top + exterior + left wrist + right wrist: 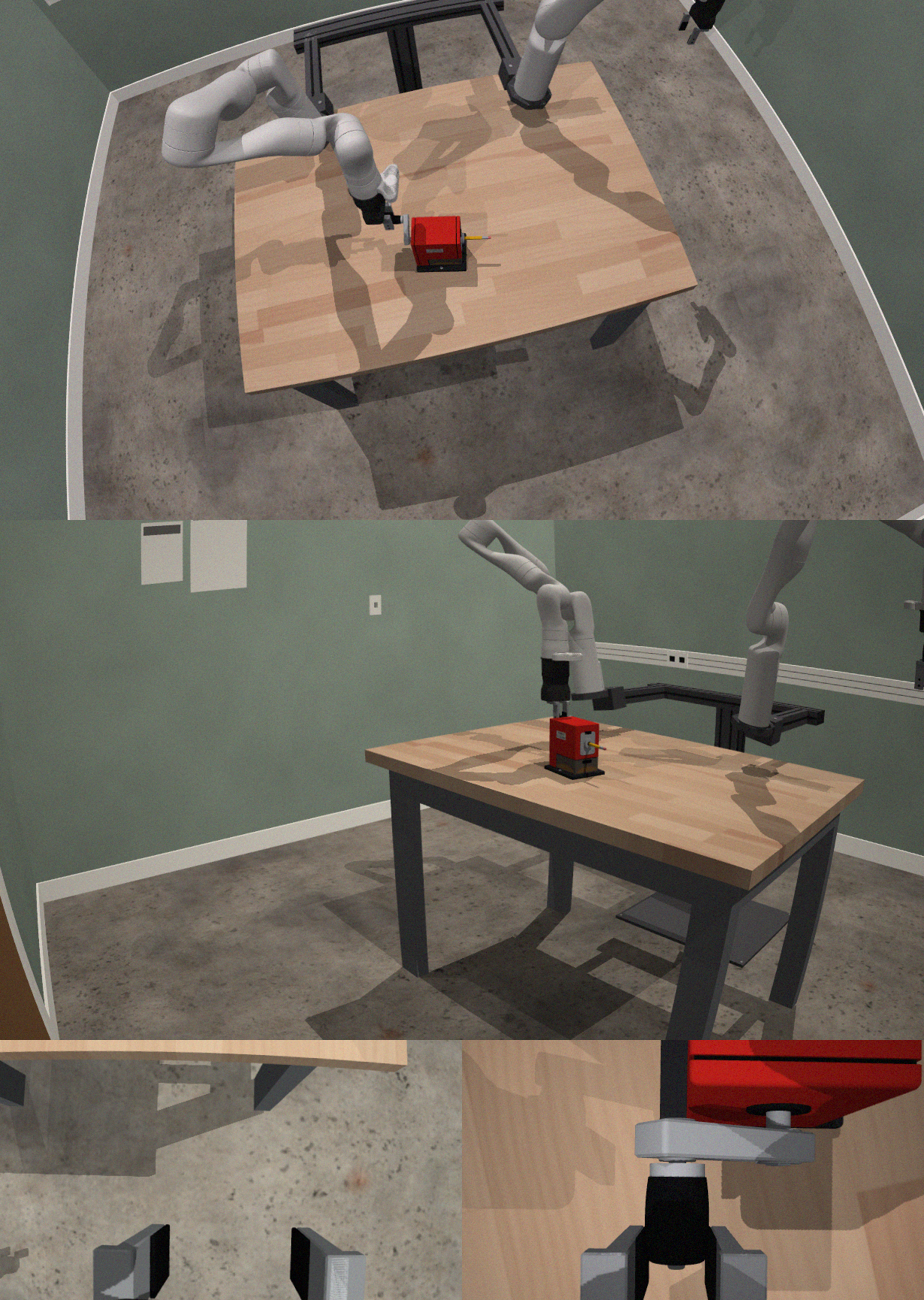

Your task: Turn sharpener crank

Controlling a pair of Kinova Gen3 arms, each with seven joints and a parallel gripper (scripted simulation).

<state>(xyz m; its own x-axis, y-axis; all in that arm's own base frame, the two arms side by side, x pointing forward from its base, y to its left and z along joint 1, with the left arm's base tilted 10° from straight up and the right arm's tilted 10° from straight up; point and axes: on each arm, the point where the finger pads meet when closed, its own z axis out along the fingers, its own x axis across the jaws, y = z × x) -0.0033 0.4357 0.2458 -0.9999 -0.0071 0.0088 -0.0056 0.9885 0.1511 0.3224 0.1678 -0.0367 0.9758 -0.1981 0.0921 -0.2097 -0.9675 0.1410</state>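
The red sharpener (436, 232) (573, 738) (725, 1074) stands upright on its black base, with a yellow pencil (476, 237) (596, 745) in the side opposite the crank. The grey crank arm (406, 231) (703, 1141) points left from its shaft in the right wrist view; in the top view its handle end is at the upper rear. My right gripper (388, 219) (560, 708) (676, 1254) is shut on the black crank handle (676, 1201), one finger on each side. My left gripper (688, 33) (229, 1252) is open and empty, far off beyond the table. The crank is hidden in the exterior view.
The wooden table (614, 226) (659, 804) (226, 1045) bears the sharpener near its middle. The left arm's base (531, 93) stands at the rear edge. A dark frame (403, 58) is behind the table. My right arm (277, 139) reaches in over the rear left.
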